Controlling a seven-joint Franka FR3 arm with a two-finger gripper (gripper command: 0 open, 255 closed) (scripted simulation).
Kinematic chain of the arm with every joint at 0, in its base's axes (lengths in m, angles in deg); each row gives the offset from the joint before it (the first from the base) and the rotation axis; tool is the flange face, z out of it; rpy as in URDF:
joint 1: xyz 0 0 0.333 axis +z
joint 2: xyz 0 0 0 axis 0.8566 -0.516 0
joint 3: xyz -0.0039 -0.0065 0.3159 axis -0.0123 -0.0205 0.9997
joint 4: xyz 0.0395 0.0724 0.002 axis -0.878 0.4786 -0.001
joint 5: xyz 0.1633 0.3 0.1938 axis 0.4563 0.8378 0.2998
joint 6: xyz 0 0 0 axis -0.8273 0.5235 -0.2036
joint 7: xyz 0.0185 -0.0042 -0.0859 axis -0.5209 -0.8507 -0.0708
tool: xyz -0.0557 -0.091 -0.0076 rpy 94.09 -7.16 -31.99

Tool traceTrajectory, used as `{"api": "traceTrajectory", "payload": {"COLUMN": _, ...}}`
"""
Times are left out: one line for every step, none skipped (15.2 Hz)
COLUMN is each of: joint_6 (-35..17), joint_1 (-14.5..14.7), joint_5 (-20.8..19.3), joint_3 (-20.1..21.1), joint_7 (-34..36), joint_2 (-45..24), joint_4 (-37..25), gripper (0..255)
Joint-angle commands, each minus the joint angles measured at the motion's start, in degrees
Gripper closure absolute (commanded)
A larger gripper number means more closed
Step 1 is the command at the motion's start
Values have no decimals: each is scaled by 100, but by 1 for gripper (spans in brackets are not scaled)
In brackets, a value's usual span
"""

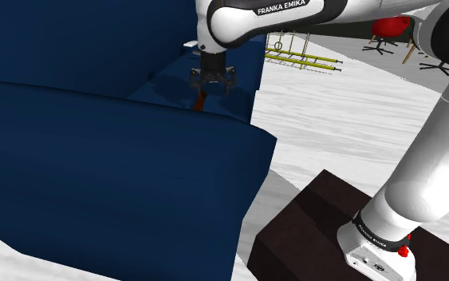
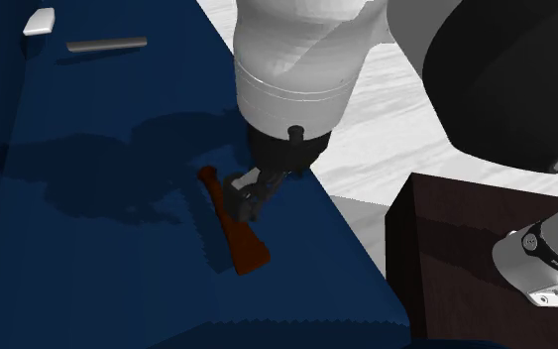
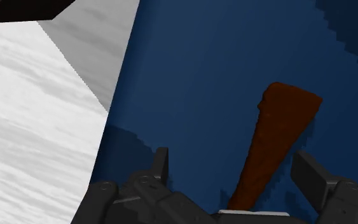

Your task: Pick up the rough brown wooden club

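The brown club (image 2: 237, 230) lies flat on a dark blue cushioned surface (image 2: 98, 198), thin handle pointing away from the stand and its wide end (image 3: 289, 105) nearer the surface's edge. My gripper (image 2: 251, 194) hangs low over the club's shaft. Seen from the wrist, the club (image 3: 274, 140) runs between the two black fingers, closer to one finger (image 3: 311, 167) than the other (image 3: 161, 159), and neither touches it. The gripper (image 3: 233, 158) is open. From the shoulder, the gripper (image 1: 212, 80) sits just above a sliver of the club (image 1: 200, 101).
A grey bar (image 2: 106, 44) and a small white object (image 2: 39, 21) lie at the far end of the blue surface. The dark stand (image 1: 326, 231) is beside the surface's edge, on a white floor (image 1: 334, 112). A yellow rack (image 1: 298, 52) and red chair (image 1: 390, 28) stand far off.
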Motion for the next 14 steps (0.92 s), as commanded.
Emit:
{"api": "traceTrajectory", "payload": {"joint_6": 126, "joint_1": 108, "joint_5": -279, "joint_3": -18, "joint_7": 495, "joint_2": -547, "joint_4": -558, "gripper": 0}}
{"api": "traceTrajectory", "payload": {"joint_6": 215, "joint_1": 186, "joint_5": -406, "joint_3": -46, "joint_7": 710, "joint_2": -827, "joint_4": -874, "gripper": 0}}
{"api": "traceTrajectory", "payload": {"joint_6": 314, "joint_1": 271, "joint_5": -525, "joint_3": -85, "joint_7": 911, "joint_2": -1110, "joint_4": -1207, "gripper": 0}}
{"api": "traceTrajectory", "payload": {"joint_6": 424, "joint_1": 362, "joint_5": -635, "joint_3": -131, "joint_7": 1097, "joint_2": -1397, "joint_4": -1560, "gripper": 0}}
{"api": "traceTrajectory", "payload": {"joint_6": 546, "joint_1": 460, "joint_5": -735, "joint_3": -187, "joint_7": 1267, "joint_2": -1689, "joint_4": -1936, "gripper": 0}}
{"api": "traceTrajectory", "payload": {"joint_6": 598, "joint_1": 511, "joint_5": -767, "joint_3": -224, "joint_7": 1330, "joint_2": -1809, "joint_4": -2098, "gripper": 0}}
{"api": "traceTrajectory", "payload": {"joint_6": 522, "joint_1": 507, "joint_5": -768, "joint_3": -232, "joint_7": 1343, "joint_2": -1807, "joint_4": -2018, "gripper": 0}}
{"api": "traceTrajectory", "payload": {"joint_6": 447, "joint_1": 499, "joint_5": -772, "joint_3": -236, "joint_7": 1357, "joint_2": -1807, "joint_4": -1942, "gripper": 0}}
{"api": "traceTrajectory", "payload": {"joint_6": 373, "joint_1": 491, "joint_5": -777, "joint_3": -239, "joint_7": 1371, "joint_2": -1809, "joint_4": -1868, "gripper": 0}}
{"api": "traceTrajectory", "payload": {"joint_6": 299, "joint_1": 484, "joint_5": -783, "joint_3": -242, "joint_7": 1386, "joint_2": -1813, "joint_4": -1796, "gripper": 0}}
{"api": "traceTrajectory", "payload": {"joint_6": 227, "joint_1": 478, "joint_5": -790, "joint_3": -245, "joint_7": 1401, "joint_2": -1818, "joint_4": -1726, "gripper": 0}}
{"api": "traceTrajectory", "payload": {"joint_6": 155, "joint_1": 472, "joint_5": -798, "joint_3": -249, "joint_7": 1416, "joint_2": -1824, "joint_4": -1659, "gripper": 0}}
{"api": "traceTrajectory", "payload": {"joint_6": 44, "joint_1": 463, "joint_5": -811, "joint_3": -255, "joint_7": 1440, "joint_2": -1837, "joint_4": -1557, "gripper": 0}}
{"api": "traceTrajectory", "payload": {"joint_6": 44, "joint_1": 463, "joint_5": -810, "joint_3": -254, "joint_7": 1439, "joint_2": -1836, "joint_4": -1555, "gripper": 0}}
